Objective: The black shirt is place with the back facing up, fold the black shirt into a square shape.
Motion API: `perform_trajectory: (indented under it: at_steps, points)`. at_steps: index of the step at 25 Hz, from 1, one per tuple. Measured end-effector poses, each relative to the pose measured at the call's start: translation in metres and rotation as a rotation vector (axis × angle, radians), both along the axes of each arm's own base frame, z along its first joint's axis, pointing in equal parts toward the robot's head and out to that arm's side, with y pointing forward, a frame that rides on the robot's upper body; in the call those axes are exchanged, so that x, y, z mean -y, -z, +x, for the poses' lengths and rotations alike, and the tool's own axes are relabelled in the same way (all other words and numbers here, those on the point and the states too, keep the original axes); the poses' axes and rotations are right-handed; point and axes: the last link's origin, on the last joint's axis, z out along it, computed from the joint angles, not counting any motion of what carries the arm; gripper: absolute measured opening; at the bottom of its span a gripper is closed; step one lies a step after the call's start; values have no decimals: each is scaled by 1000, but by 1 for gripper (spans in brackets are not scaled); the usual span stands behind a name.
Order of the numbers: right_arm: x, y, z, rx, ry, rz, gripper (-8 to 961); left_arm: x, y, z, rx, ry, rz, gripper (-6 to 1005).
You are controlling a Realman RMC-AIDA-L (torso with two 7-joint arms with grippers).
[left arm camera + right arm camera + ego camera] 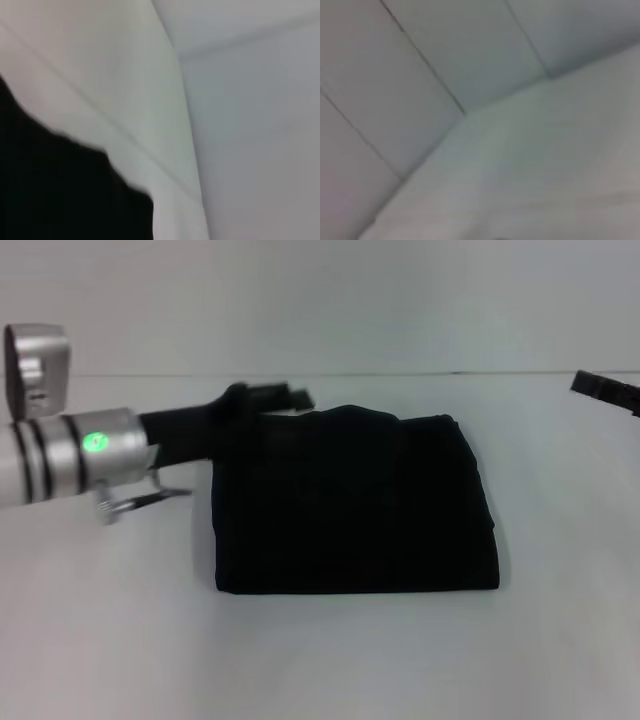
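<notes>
While the black shirt [355, 505] lies folded to a near-square mid-worktop [120, 640], you see the left gripper [285, 397] at its far left corner, grip impossible to tell, apparently nearer than the right gripper [605, 390], well apart.

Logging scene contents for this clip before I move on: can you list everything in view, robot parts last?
black shirt: one, black, folded into a rough rectangle at the middle of the table.
table: one, white, spanning the foreground under the shirt.
wall: one, pale grey, behind the table.
left gripper: one, black on a silver wrist, at the shirt's far left corner; jaws state unclear.
right gripper: one, black, only partly in view at the right edge, above the table and clear of the shirt.
</notes>
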Motion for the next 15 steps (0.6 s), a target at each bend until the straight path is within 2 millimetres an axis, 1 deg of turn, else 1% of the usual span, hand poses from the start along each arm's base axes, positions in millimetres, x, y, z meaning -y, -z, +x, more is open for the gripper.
perform_trajectory:
  at_steps: [1,2,4,7,10,11,13,15]
  points:
    - [-7,-4,-5,3,33,-57,579,9,-12,-7,-20,48,-41,579]
    - [-12,-6,-9,3,75,-109,581,9,-12,-7,-20,48,-41,579]
    - [-24,-9,-21,25,181,-232,583,18,-23,-13,-38,82,-55,579]
    - [-37,-5,-43,86,305,-359,587,26,-30,-20,-60,98,-60,579]
    - [-46,11,-69,159,327,-444,590,30,-33,-25,-64,93,-58,579]
    - [-48,19,-78,189,323,-471,591,30,-35,-27,-64,90,-52,579]
    - [-51,35,-90,237,319,-509,594,31,-38,-30,-63,87,-40,580]
    - [-53,53,-97,282,323,-529,596,32,-40,-32,-65,85,-30,580]
